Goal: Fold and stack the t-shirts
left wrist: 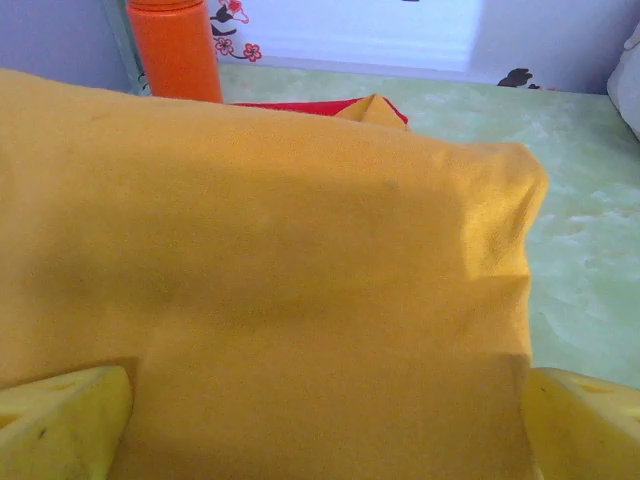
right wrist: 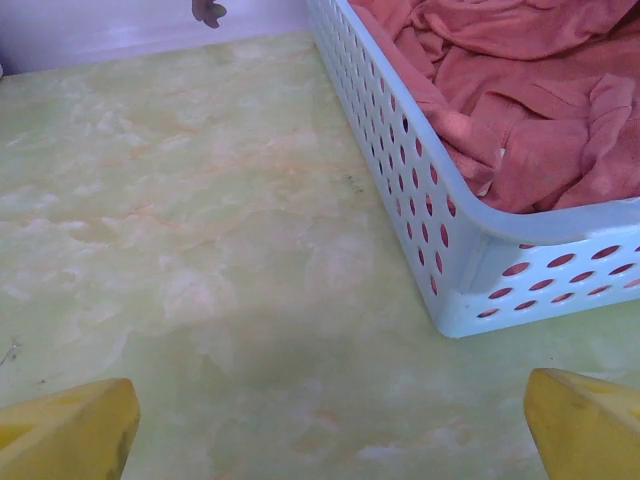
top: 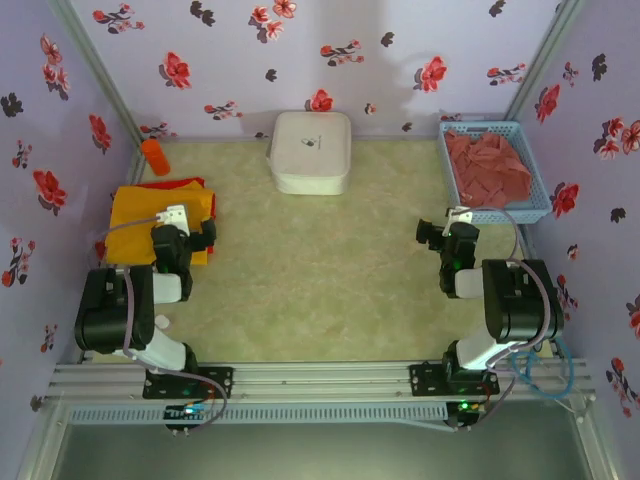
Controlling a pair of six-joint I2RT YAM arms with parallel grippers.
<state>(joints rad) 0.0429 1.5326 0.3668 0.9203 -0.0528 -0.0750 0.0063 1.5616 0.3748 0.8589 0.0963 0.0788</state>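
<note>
Noting left gripper point(left wrist: 320, 430) poised low over the yellow-orange t-shirt point(left wrist: 280, 270), jaws spread as wide as they go, nothing clamped; cloth spanning the whole gap between the two yellow fingertips point(left wrist: 60, 425) and running on ahead, contact with the pads impossible to judge. Just beyond that shirt's far edge, ahead of the fingers, a thin strip of red t-shirt point(left wrist: 310, 107) peeking from beneath. Further ahead and to the left, an orange bottle point(left wrist: 178, 45) upright by the wall. Ahead and well off to the right, white rounded box point(top: 312, 150) on the table point(top: 330, 280). Logging right gripper point(right wrist: 325, 430) likewise at full spread, empty, above bare tabletop. Ahead and to its right, light blue basket point(right wrist: 470, 250), near corner close to the right fingertip but apart from it. Inside the basket, salmon-pink t-shirt point(right wrist: 540, 90) lying crumpled in a heap, unfolded, folds reaching up to the rim. From above, both grippers well apart, one at each side of the table.
</note>
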